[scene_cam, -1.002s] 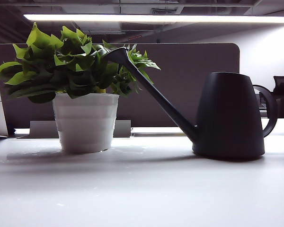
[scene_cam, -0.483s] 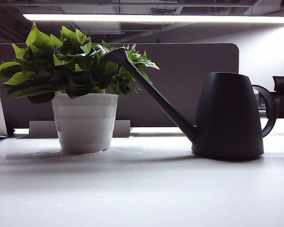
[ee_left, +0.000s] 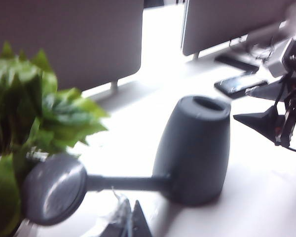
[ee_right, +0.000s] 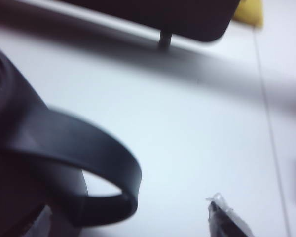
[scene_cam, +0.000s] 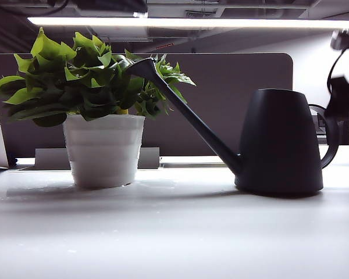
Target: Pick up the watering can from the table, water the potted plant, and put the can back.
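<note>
Watering can (scene_cam: 279,142): stood upright on the table (scene_cam: 174,232), spout tip among the potted plant (scene_cam: 99,104) leaves
Handling: rigid, likely light; loop handle (ee_right: 89,168) looked the best hold
Right gripper (scene_cam: 344,87): beside handle, fingers spread, empty
Left gripper (ee_left: 130,222): near spout, mostly cut off, finger state unclear

Upright on white table (ee_left: 246,197): watering can (ee_left: 195,148), spout head near potted plant (ee_left: 24,113); right gripper (ee_left: 291,111) beyond, right of frame; left gripper barely visible.
</note>
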`<act>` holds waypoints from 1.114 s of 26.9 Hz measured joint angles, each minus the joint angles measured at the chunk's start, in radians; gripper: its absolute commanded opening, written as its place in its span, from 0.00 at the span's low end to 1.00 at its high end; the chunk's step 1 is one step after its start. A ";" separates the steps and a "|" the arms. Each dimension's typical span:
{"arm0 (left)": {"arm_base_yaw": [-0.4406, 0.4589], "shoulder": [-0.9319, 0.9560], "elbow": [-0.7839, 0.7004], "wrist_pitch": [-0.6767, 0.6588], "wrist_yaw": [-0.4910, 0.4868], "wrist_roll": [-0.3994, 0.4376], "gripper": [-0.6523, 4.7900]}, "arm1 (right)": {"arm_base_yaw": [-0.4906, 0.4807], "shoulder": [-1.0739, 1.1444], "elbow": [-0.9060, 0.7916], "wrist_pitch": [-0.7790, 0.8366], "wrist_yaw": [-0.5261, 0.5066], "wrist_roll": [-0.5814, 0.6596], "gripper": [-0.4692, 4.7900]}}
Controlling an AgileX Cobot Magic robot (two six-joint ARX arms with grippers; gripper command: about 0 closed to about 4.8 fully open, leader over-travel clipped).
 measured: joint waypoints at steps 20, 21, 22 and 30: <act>0.001 0.000 0.000 -0.146 0.027 0.044 0.11 | 0.001 0.398 0.003 0.572 0.032 -0.024 0.77; 0.001 0.000 0.000 -0.147 0.027 0.044 0.11 | 0.001 0.397 0.004 0.576 0.041 -0.016 0.77; 0.000 0.000 0.000 -0.147 0.027 0.044 0.11 | 0.000 0.397 0.006 0.576 0.049 0.010 0.77; -0.009 -0.002 0.000 -0.166 0.092 0.040 0.11 | 0.000 0.404 0.024 0.562 0.051 0.152 0.08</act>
